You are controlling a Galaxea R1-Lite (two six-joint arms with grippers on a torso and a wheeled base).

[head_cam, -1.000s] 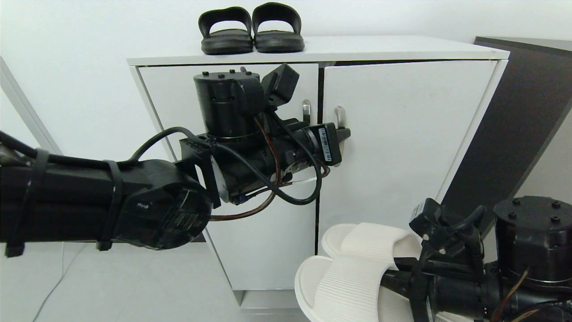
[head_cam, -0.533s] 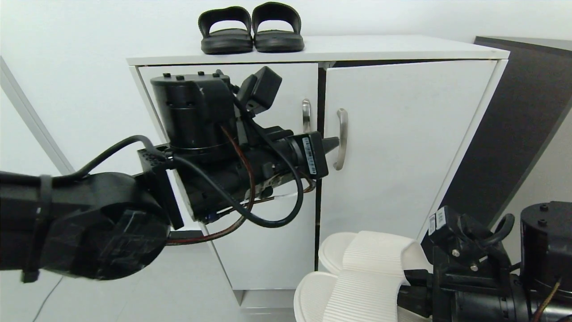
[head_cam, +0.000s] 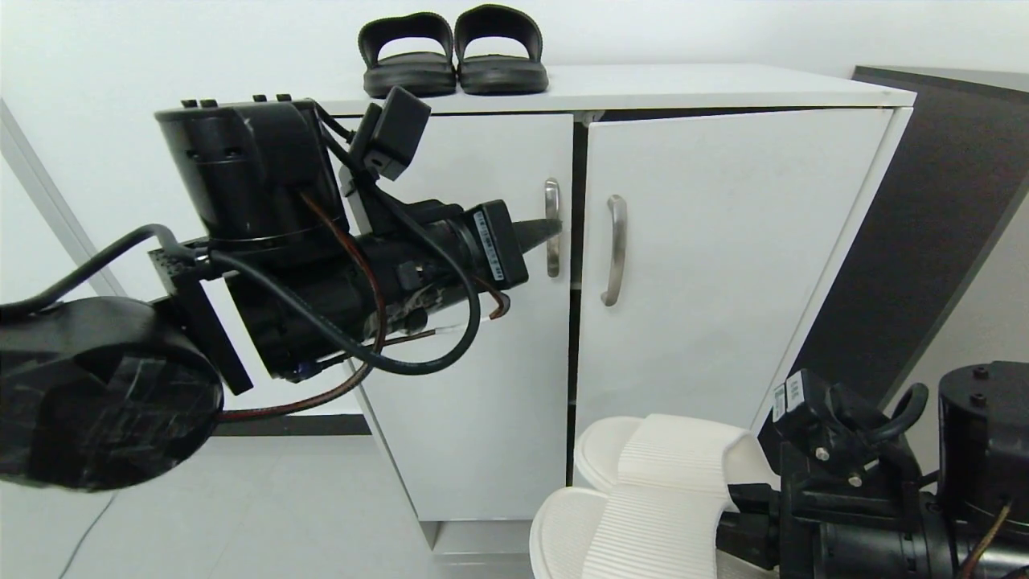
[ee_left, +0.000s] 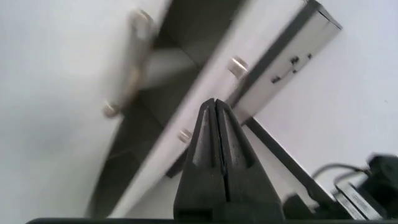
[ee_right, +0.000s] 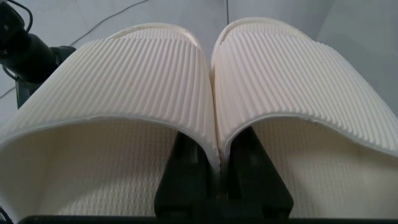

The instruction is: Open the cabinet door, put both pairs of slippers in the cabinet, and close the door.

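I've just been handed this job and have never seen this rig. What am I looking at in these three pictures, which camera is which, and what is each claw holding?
This is a two-armed robot facing a white cabinet. The wide picture comes from a camera on its head. The other two come from cameras on its wrists, each looking along that arm's claw. The left gripper is shut and holds nothing, with its tip by the left door's handle. The right gripper pinches the white slippers by their straps, low in front of the right door, which looks slightly ajar. The black slippers sit on top of the cabinet.
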